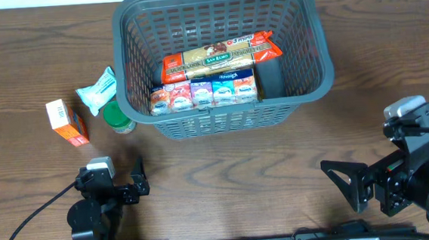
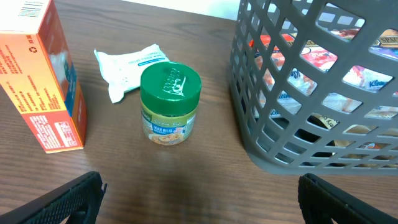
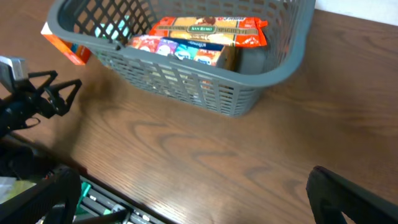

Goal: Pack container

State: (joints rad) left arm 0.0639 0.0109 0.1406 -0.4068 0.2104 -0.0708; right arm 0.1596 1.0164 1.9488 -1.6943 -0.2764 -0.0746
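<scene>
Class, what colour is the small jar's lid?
The small round jar's screw lid is green; left wrist view.

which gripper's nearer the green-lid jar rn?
Left. The left gripper sits just in front of the green-lid jar; the right gripper is far off, beyond the basket's other end.

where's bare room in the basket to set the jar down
Free: the basket floor beyond the spaghetti, and a narrow slot right of the cartons. Crowded: the near-left floor, and outside, where jar, wipes and box cluster.
</scene>
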